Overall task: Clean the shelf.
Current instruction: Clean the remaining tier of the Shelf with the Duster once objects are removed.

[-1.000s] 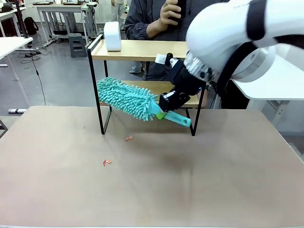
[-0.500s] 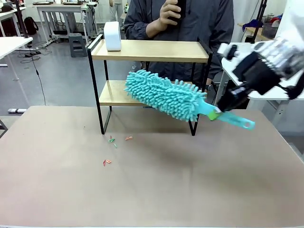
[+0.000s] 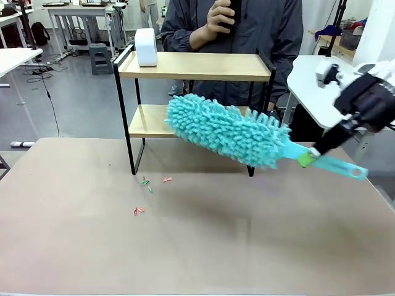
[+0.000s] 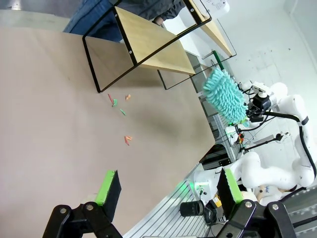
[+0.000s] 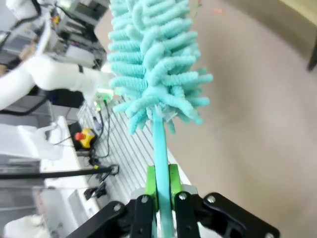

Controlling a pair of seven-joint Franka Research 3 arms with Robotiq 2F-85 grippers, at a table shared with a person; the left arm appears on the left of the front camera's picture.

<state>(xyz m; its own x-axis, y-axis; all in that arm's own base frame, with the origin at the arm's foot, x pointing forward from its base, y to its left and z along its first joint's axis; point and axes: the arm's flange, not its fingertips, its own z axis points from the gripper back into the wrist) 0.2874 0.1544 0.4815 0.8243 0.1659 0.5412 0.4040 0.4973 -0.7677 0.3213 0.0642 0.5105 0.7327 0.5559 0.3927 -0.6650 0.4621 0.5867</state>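
Item: teal duster (image 3: 228,132), handle clamped in closed right gripper (image 3: 313,154), now swung rightward clear of the shelf (image 3: 191,66) at table's far side; fresh scraps (image 3: 146,182) by its leg suggest lower board swept; left gripper (image 4: 168,187) spread, empty.

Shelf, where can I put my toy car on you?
The top board is bare from the white box at its left end to its right end. The lower board is bare at its left; the duster, held by the right gripper, only blocks the front view of its right front.
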